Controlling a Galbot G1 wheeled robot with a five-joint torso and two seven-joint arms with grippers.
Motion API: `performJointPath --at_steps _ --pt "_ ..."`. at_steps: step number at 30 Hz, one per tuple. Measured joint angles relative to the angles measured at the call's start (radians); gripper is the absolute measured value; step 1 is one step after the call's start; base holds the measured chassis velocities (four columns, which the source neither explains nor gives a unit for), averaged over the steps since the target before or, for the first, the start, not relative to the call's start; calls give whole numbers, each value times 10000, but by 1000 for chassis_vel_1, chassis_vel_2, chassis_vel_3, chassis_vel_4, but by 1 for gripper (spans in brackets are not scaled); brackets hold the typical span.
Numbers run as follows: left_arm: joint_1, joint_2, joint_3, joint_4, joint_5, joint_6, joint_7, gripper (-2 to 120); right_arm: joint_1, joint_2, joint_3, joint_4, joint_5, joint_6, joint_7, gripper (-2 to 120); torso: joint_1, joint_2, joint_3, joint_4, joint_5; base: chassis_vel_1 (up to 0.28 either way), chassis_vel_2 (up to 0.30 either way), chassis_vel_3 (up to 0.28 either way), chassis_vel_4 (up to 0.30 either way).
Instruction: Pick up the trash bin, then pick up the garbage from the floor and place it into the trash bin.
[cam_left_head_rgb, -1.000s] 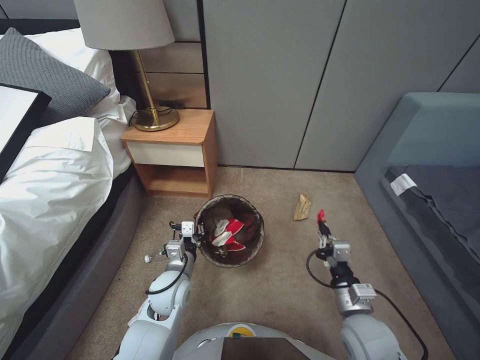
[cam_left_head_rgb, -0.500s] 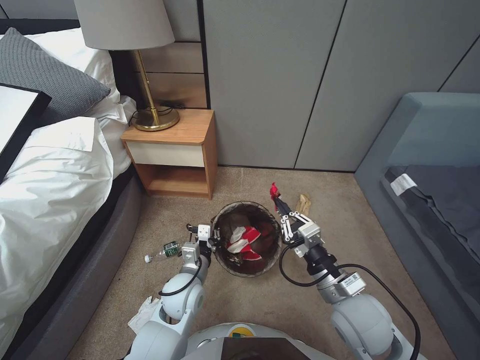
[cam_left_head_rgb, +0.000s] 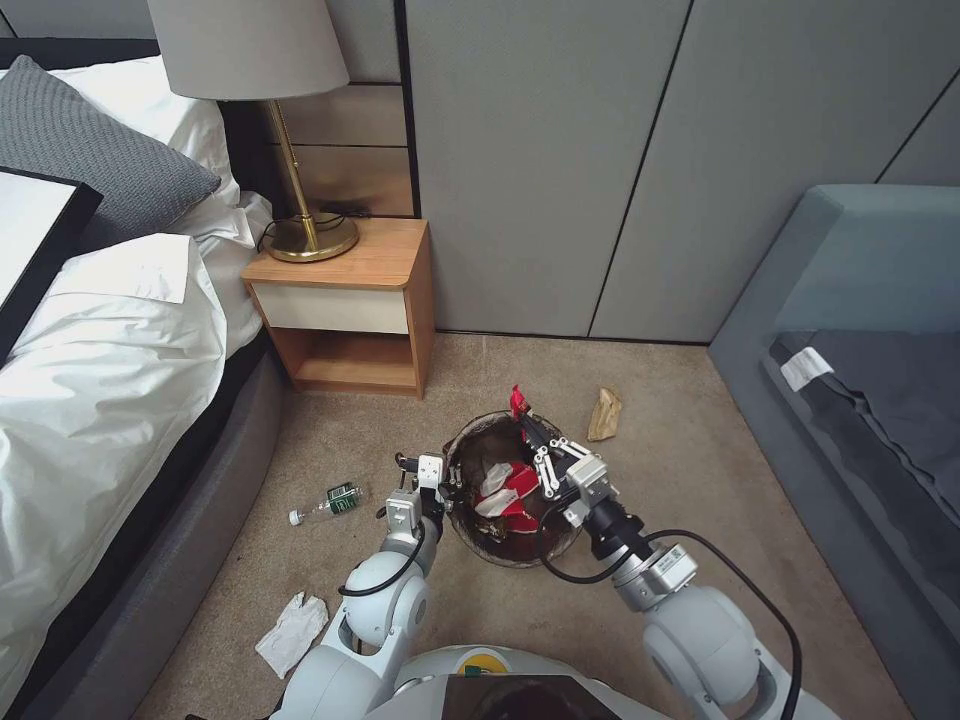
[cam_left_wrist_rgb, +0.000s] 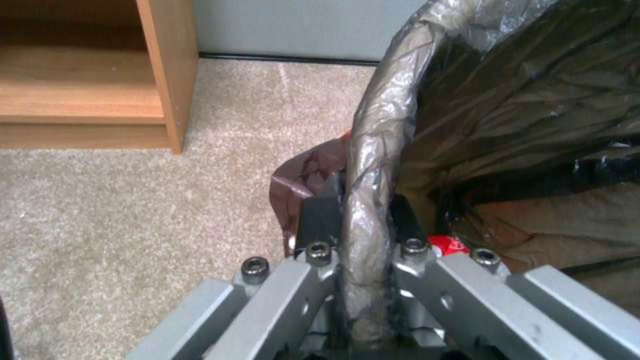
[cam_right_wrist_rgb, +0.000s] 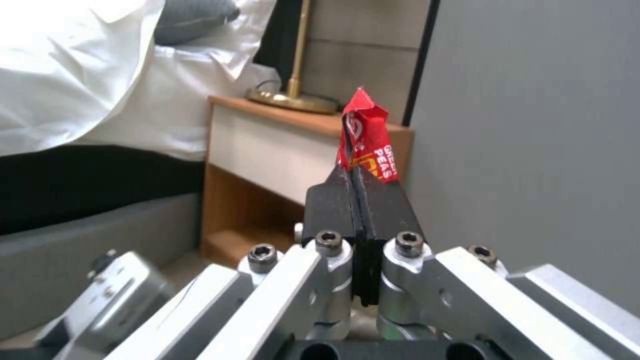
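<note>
Now the right pincer (cam_left_head_rgb: 528, 432), clamped on a red wrapper (cam_left_head_rgb: 518, 402), has swung in from the side to hang over the trash bin (cam_left_head_rgb: 512, 535), which the left pincer (cam_left_head_rgb: 447, 478) grips by its rim; the drop looks imminent. A tan paper bag (cam_left_head_rgb: 604, 413) lies on the carpet.
</note>
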Motion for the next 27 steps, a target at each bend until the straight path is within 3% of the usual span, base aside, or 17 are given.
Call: performJointPath --at_steps 20,22,24,27 --pt "-52 -79 68 -27 -10 17 -21 0 -240 395 -737 -605 -498 -19 86 -2 0 0 0 -1 -2 0 0 0 0" --pt "-56 -75 67 -26 -17 17 -23 0 -239 397 -745 -653 -538 -41 121 11 0 0 0 -1 -2 0 0 0 0" --pt "-56 -72 65 -26 -18 17 -23 0 -243 395 -745 -656 -545 -40 122 14 0 0 0 0 -1 0 0 0 0" --pt "-52 -56 50 -25 -23 17 -23 0 -287 397 -744 -656 -563 -26 115 28 0 0 0 -1 -1 0 0 0 0"
